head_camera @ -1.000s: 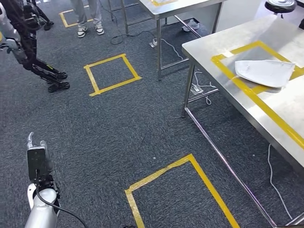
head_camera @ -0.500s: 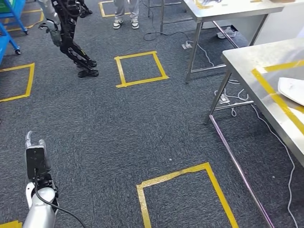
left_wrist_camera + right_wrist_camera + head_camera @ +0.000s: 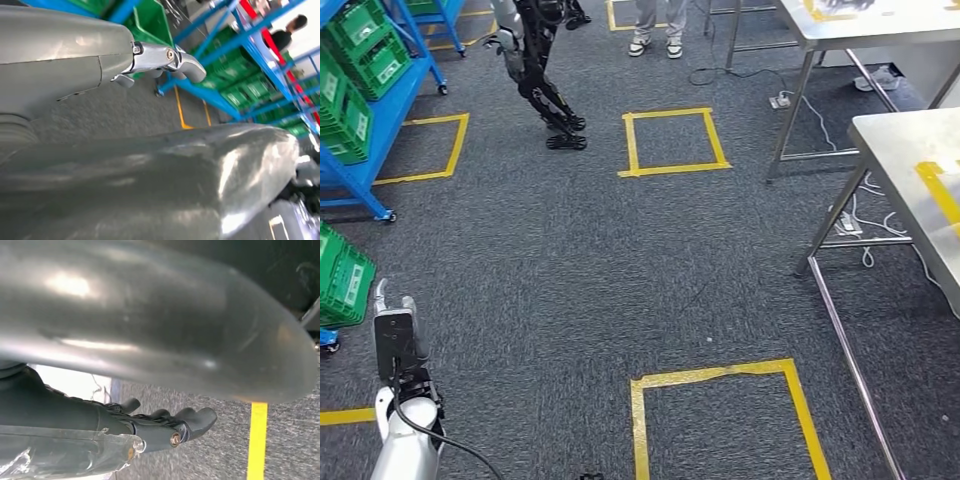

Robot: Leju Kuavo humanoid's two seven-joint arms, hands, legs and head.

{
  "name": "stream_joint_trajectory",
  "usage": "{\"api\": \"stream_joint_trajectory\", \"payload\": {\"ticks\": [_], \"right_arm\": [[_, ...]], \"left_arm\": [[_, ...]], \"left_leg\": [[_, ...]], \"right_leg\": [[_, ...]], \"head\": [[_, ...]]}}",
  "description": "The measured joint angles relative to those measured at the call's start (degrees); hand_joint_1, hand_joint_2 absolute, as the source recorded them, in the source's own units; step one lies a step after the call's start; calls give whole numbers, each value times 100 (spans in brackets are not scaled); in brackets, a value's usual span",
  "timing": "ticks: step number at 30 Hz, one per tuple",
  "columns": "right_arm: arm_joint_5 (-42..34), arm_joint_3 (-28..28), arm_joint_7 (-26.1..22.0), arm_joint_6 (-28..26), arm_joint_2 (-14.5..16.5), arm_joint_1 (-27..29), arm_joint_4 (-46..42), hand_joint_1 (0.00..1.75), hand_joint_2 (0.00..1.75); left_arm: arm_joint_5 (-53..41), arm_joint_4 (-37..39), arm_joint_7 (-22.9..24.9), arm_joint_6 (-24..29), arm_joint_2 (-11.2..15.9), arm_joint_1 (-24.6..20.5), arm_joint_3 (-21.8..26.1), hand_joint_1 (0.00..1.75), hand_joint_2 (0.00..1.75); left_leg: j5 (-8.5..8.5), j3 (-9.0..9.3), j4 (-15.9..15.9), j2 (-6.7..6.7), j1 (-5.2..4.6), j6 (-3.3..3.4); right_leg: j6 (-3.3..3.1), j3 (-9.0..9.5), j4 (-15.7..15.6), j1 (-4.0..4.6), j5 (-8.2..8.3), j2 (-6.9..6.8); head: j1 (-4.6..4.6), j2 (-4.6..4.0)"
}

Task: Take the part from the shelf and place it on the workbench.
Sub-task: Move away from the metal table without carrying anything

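Shelf (image 3: 376, 110) first: from my remote seat I see the blue frame standing at the far left of the head view, loaded with green crates (image 3: 365, 40), and one more green crate (image 3: 343, 285) sits lower down, closer to the robot's left side. I cannot pick out the part itself among those crates. The left hand (image 3: 392, 305) hangs low at the robot's left over the grey carpet (image 3: 546, 300); in its wrist view the fingers (image 3: 181, 62) are lightly bent, apart from the thick thumb, with nothing between them. The right hand (image 3: 113, 425) hangs above carpet beside a strip of yellow tape (image 3: 257, 440); its dark fingers (image 3: 188, 422) are lightly bent, clear of the thumb, and hold nothing. At the right edge of the head view stands the steel table (image 3: 901, 150), a yellow tape line (image 3: 943, 190) running toward its near edge and loose cables (image 3: 848, 215) lying on the floor under it. A second table (image 3: 863, 25) stands farther back. Several taped yellow squares mark the carpet, among them one near (image 3: 727, 375) and one farther off (image 3: 673, 140). To the left of the far square another robot (image 3: 539, 60) is leaning, and a person's shoes (image 3: 656, 45) are just behind it.
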Motion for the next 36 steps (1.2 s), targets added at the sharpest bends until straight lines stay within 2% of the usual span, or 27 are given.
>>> {"api": "stream_joint_trajectory", "payload": {"ticks": [1,2,4,5,7,8,9,11,13,14,15,16,17,19,20,21,23,25,27,28,29,30,31,32,33,35,36], "right_arm": [[1,0,0,1,0,-4,-1,0,0],[2,1,0,1,-1,-9,-1,0,0],[8,2,-1,2,-2,-15,1,0,0],[11,3,-1,2,-2,-17,1,0,0],[20,5,-1,2,-2,-22,-1,0,0],[22,7,-2,3,-2,-27,-1,0,0],[23,8,-4,3,-2,-30,-1,0,0],[24,10,-8,4,-2,-29,-1,0,0],[24,11,-8,4,-3,-15,-1,0,0],[24,13,-7,4,-4,-10,-1,0,0],[25,14,-6,4,-4,-8,-1,0,0],[25,16,-6,4,-4,-9,-1,0,0],[25,17,-7,4,-4,-13,-1,0,0],[25,21,-10,7,-3,-21,-1,0,0],[25,24,-11,9,-3,-25,-1,0,0],[24,27,-11,11,-2,-29,-1,0,0],[22,35,-13,13,-2,-35,-1,0,0],[22,42,-16,13,-1,-37,-1,0,0],[22,45,-19,14,-1,-25,-1,0,0],[22,46,-19,15,-2,-16,-1,0,0],[21,46,-19,15,-3,-9,-1,0,0],[21,46,-19,15,-4,-6,-1,0,0],[22,46,-19,15,-4,-9,-1,0,0],[22,46,-19,16,-4,-14,-1,0,0],[23,46,-19,17,-4,-17,-1,0,0],[23,46,-19,17,-4,-18,-1,0,0],[23,46,-19,17,-4,-18,-1,0,0]], "left_arm": [[-9,0,-1,5,2,1,1,0,0],[-21,0,-2,10,2,-3,2,0,0],[-45,0,-10,22,-2,-28,-1,0,0],[-53,0,-15,30,-3,-35,-1,0,0],[-60,0,-22,47,4,-30,4,0,0],[-61,0,-22,59,6,-25,8,0,0],[-64,0,-22,67,7,-25,10,0,0],[-79,0,-23,83,3,-43,11,0,0],[-93,0,-24,88,3,-51,13,0,0],[-97,0,-24,90,2,-49,14,0,0],[-99,0,-24,90,2,-47,14,0,0],[-101,0,-24,91,2,-47,15,0,0],[-104,0,-25,93,1,-49,15,0,0],[-111,0,-31,105,0,-54,16,0,0],[-118,0,-35,115,1,-55,17,0,0],[-123,0,-40,123,3,-53,19,0,0],[-132,0,-50,132,7,-40,22,0,0],[-139,0,-60,135,11,-46,25,0,0],[-146,0,-63,137,10,-70,23,0,0],[-146,0,-63,137,8,-72,22,0,0],[-146,0,-63,137,6,-64,22,0,0],[-146,0,-63,137,5,-54,22,0,0],[-146,0,-63,137,6,-48,23,0,0],[-146,0,-63,138,7,-48,23,0,0],[-146,0,-63,138,6,-55,23,0,0],[-148,0,-64,140,2,-74,22,0,0],[-148,0,-64,140,2,-77,22,0,0]], "left_leg": [[174,195,-319,54,-1,4],[349,445,-737,189,-5,12],[532,811,-1409,436,-39,64],[542,868,-1542,495,-56,98],[542,844,-1568,388,-67,177],[551,837,-1573,323,-62,210],[562,834,-1578,261,-54,247],[576,828,-1583,137,-39,303],[583,821,-1582,-4,-44,327],[586,821,-1581,-80,-45,330],[590,823,-1580,-163,-45,328],[596,828,-1578,-250,-43,322],[599,832,-1574,-331,-38,311],[615,807,-1556,-470,-38,264],[631,780,-1551,-526,-31,229],[654,751,-1556,-579,-23,188],[675,705,-1559,-625,1,119],[495,566,-1301,-404,-10,75],[116,236,-604,-126,-21,45],[-40,58,-224,-71,-20,32],[-105,-54,23,-44,-18,23],[-62,-65,65,-25,-17,19],[80,44,-126,8,-17,18],[273,249,-491,90,-19,22],[428,483,-910,266,-30,22],[568,776,-1459,514,-57,77],[559,808,-1542,547,-75,113]], "right_leg": [[5,4,1,0,-2,-78],[17,13,2,6,-7,-145],[69,19,21,47,-29,-266],[99,22,26,67,-38,-325],[156,37,21,71,-54,-429],[190,30,52,60,-95,-380],[219,-18,173,47,-188,-254],[254,-300,805,33,-542,83],[249,-673,1603,35,-862,215],[243,-770,1788,36,-886,227],[234,-754,1730,33,-785,237],[224,-626,1440,25,-589,263],[220,-425,1005,7,-362,351],[222,-87,283,-38,-100,614],[218,-19,128,-46,-70,701],[203,-12,102,-38,-80,714],[134,-19,86,-19,-38,588],[63,-18,46,-22,-1,454],[28,-24,29,-12,8,304],[22,-29,30,-5,6,221],[20,-32,30,-2,3,138],[19,-32,30,-1,1,56],[23,-28,30,-1,-4,-23],[32,-18,31,0,-12,-95],[50,-7,35,17,-25,-159],[96,13,44,62,-59,-269],[121,26,41,82,-72,-328]], "head": [[-1,0],[-2,-1],[-5,-1],[-5,-1],[4,0],[7,0],[21,0],[50,0],[64,0],[68,0],[69,0],[70,0],[70,0],[67,-1],[63,-1],[61,-1],[58,0],[28,0],[-7,0],[-10,0],[-11,0],[-12,0],[-12,0],[-13,0],[-18,0],[-21,0],[-19,0]]}}
